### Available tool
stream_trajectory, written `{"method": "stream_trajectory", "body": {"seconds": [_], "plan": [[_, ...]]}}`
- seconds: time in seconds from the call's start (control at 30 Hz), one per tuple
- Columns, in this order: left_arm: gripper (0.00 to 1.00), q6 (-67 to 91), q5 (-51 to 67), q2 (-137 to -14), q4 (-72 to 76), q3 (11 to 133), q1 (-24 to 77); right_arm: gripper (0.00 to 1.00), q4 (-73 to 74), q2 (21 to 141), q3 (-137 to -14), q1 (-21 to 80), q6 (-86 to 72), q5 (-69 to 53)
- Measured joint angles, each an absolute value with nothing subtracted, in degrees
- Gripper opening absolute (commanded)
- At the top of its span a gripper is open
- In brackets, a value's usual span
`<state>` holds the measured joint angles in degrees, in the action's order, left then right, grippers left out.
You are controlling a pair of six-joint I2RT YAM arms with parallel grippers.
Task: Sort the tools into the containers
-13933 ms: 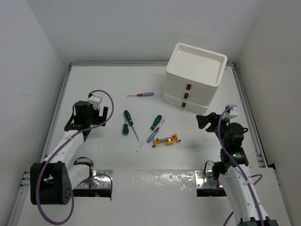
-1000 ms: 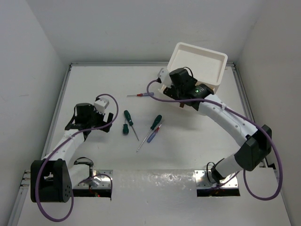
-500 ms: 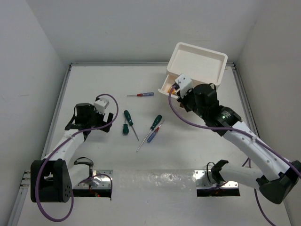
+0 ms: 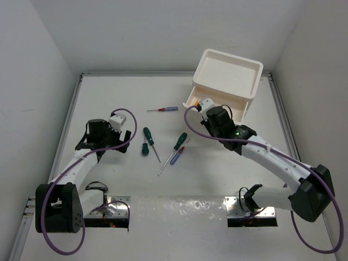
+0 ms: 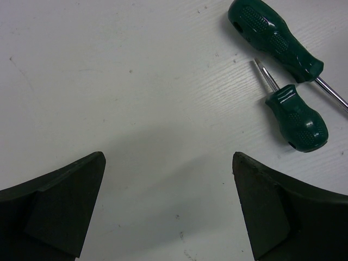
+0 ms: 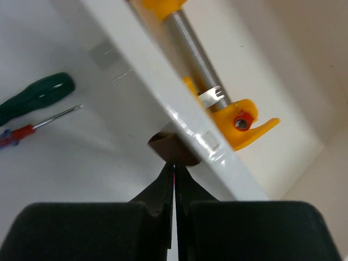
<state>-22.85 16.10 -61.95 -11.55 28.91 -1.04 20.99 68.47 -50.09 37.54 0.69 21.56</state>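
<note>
Reads as light, stiff, easy-sliding plastic drawer (image 6: 147, 87) (yellow tool (image 6: 239, 122) inside), best pushed at brown tab (image 6: 174, 149) with right gripper (image 6: 174, 169) pressed together, left gripper (image 5: 168, 182) spread.

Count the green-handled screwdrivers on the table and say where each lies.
3. A long screwdriver left of centre; the stubby screwdriver just beside its handle; a second long screwdriver further right, next to a blue-and-red screwdriver. None look hidden.

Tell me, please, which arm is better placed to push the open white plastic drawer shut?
Right: the shut right gripper is at the brown tab handle of that white plastic drawer; the open left gripper hovers by the stubby green-handled screwdriver.
</note>
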Motion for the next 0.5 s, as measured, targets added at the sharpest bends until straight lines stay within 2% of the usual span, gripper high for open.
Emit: {"method": "stream_trajectory", "body": {"seconds": [0.33, 0.5], "plan": [[1.00, -22.7, 16.3, -57.7, -11.8, 29.1, -1.0, 0.00, 15.1, 74.0, -51.9, 32.8, -4.8, 32.8], [1.00, -22.7, 17.9, -55.2, -13.6, 34.0, -1.0, 0.00, 10.1, 74.8, -53.3, 30.6, -6.6, 36.4]]}}
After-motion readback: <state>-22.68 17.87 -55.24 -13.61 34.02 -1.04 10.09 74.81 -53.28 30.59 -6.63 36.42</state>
